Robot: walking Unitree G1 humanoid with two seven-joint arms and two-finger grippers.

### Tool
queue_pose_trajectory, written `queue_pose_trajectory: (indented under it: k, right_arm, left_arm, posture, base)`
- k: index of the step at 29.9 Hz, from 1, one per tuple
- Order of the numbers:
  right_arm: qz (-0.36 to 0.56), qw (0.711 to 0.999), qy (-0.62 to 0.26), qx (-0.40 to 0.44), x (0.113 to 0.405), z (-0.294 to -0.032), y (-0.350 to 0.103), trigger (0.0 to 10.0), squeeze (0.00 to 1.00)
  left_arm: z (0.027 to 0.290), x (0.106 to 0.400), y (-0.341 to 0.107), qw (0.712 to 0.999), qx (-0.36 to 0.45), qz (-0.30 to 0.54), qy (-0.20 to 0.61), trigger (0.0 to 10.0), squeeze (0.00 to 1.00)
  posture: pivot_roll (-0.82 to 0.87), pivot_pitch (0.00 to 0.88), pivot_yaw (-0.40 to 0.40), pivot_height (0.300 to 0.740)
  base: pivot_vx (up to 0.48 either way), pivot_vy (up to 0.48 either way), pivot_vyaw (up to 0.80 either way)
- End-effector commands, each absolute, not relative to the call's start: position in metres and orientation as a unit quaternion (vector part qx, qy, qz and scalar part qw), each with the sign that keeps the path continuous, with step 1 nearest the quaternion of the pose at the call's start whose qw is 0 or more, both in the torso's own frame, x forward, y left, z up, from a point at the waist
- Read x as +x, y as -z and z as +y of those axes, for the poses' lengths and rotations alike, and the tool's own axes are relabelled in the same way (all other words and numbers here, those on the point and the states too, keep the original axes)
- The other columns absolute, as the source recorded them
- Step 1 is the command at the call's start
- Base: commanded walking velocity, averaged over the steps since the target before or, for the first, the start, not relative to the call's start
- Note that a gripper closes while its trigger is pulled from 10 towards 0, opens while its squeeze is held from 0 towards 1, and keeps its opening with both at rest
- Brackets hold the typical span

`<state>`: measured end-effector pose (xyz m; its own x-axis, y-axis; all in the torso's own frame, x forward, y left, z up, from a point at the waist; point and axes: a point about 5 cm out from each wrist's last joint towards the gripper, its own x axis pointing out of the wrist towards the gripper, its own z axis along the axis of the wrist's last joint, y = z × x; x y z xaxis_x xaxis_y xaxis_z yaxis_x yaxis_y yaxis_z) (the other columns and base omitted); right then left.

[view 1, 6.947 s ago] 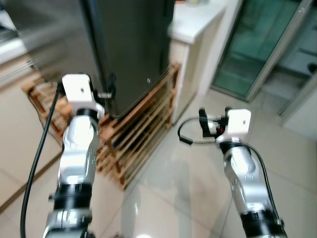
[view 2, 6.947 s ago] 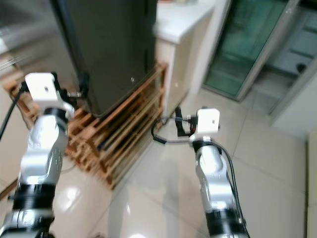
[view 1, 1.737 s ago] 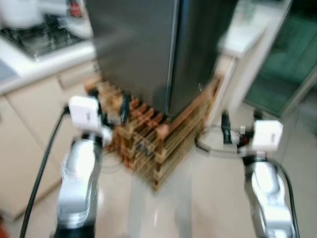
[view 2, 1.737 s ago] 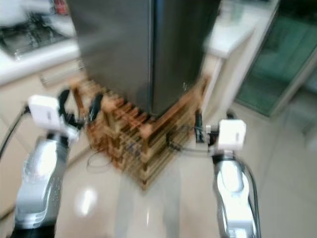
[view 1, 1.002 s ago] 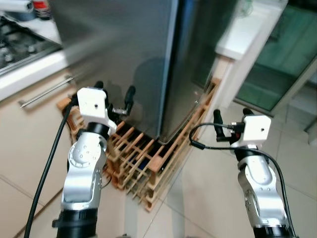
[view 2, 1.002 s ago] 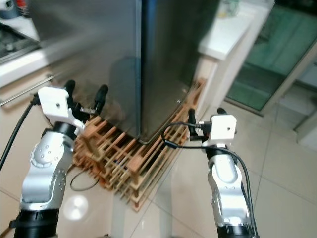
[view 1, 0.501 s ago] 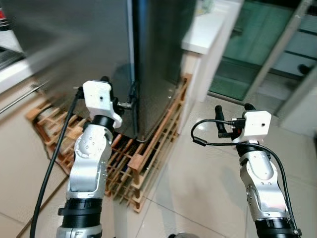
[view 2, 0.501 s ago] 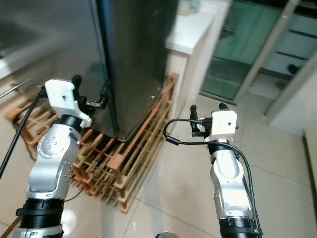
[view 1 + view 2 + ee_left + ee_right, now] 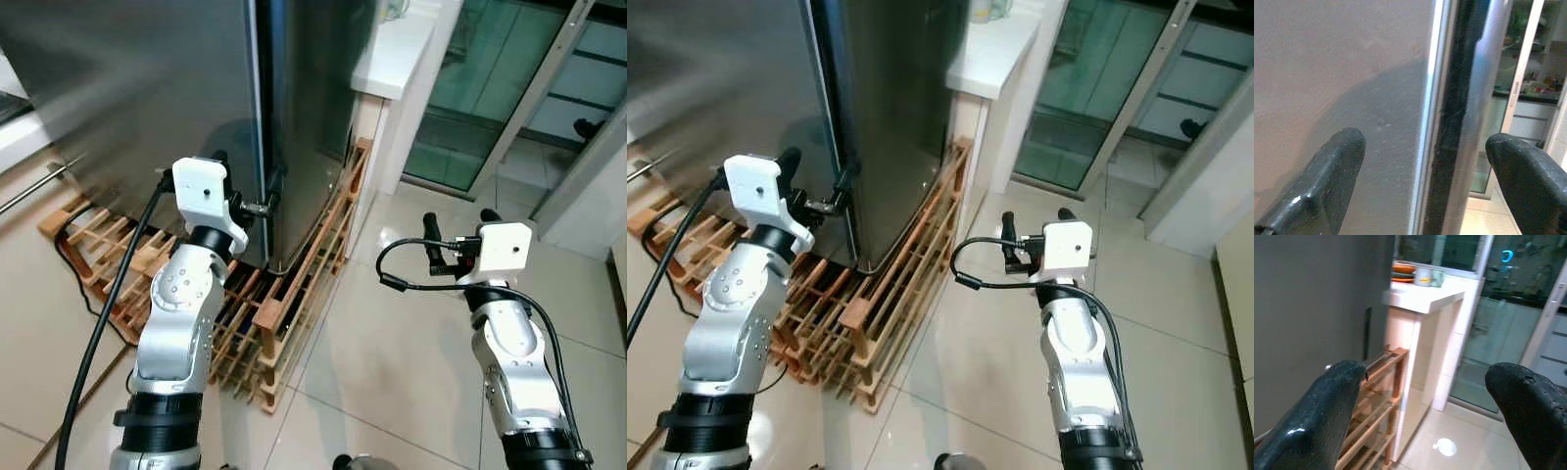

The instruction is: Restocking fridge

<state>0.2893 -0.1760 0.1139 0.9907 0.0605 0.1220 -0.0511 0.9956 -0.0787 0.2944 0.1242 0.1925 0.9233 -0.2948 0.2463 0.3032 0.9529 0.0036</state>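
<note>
A tall stainless-steel fridge (image 9: 167, 88) stands in front of me on the left, and its door looks closed. My left gripper (image 9: 249, 178) is open at the fridge's lower front corner. In the left wrist view its fingers (image 9: 1327, 181) stand either side of the dark vertical seam (image 9: 1449, 122) of the fridge, apart from it. My right gripper (image 9: 457, 219) is open and empty, held out over the tiled floor to the right of the fridge. In the right wrist view it (image 9: 1422, 374) faces the fridge's dark side and a white counter.
The fridge rests on a low wooden slatted rack (image 9: 294, 284) that juts out at floor level. A white counter (image 9: 397, 54) with jars stands right of the fridge, with glass sliding doors (image 9: 490, 88) beyond. A cabinet front with a bar handle (image 9: 34, 188) is on the left. A black cable (image 9: 98, 323) hangs from my left arm.
The whole view has swung and steadied as I moved around the fridge. My left gripper is now closer to the fridge's corner seam. Both grippers have stayed open.
</note>
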Motion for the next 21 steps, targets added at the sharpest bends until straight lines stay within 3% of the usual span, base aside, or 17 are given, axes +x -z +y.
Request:
queue_pose_trajectory:
  k: [1,12,21]
  right_arm:
    - [-0.074,0.996,-0.032,-0.037,0.294,-0.174,-0.120,10.0,0.00]
    - [-0.074,0.996,-0.009,-0.041,0.288,-0.191,-0.119,10.0,0.00]
    - [-0.079,0.996,-0.007,-0.042,0.286,-0.191,-0.121,10.0,0.00]
  left_arm:
    - [0.115,0.289,-0.195,0.976,-0.019,-0.120,0.183,10.0,0.00]
    - [0.096,0.276,-0.186,0.969,-0.046,-0.083,0.228,10.0,0.00]
    - [0.087,0.291,-0.193,0.965,-0.061,-0.092,0.237,10.0,0.00]
  posture:
    - [-0.01,0.000,-0.046,0.740]
    - [-0.05,0.000,-0.031,0.740]
    - [-0.09,0.000,-0.016,0.740]
  base:
    - [0.000,0.000,0.00]
    - [0.000,0.000,0.00]
    - [0.000,0.000,0.00]
